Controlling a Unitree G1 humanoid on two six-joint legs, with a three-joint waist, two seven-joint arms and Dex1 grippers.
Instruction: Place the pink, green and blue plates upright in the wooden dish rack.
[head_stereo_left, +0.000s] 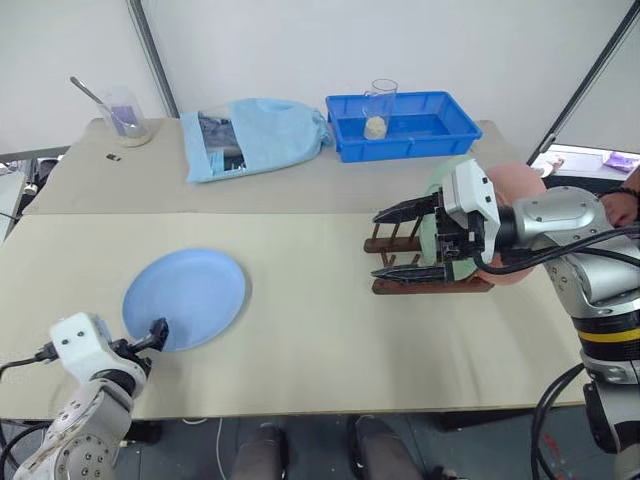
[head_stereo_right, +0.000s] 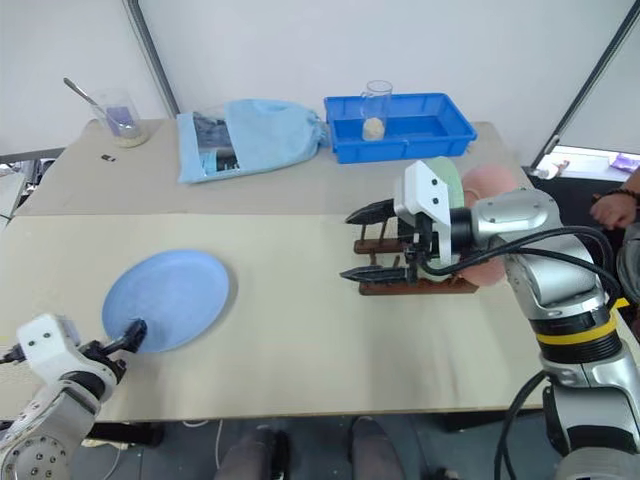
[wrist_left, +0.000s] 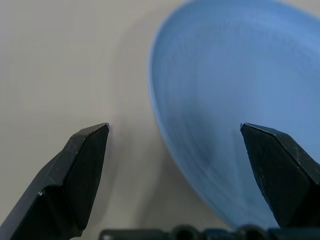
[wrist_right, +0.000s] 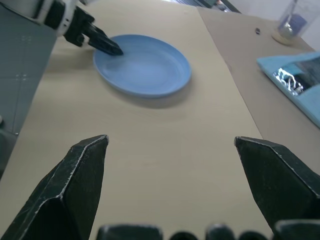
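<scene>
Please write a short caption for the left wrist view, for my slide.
Open left claw straddling the near rim of the blue plate on the table.

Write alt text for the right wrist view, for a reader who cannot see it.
Two open black fingers of the right gripper frame a beige table. Beyond them a blue plate lies flat. The left gripper reaches over the plate's near rim, and a light blue cloth bag lies at the edge of the view.

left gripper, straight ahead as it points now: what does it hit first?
Most likely the blue plate. The left gripper is open, its fingers straddling the plate's near rim, which lies flat on the table. Exact depth is unclear.
</scene>
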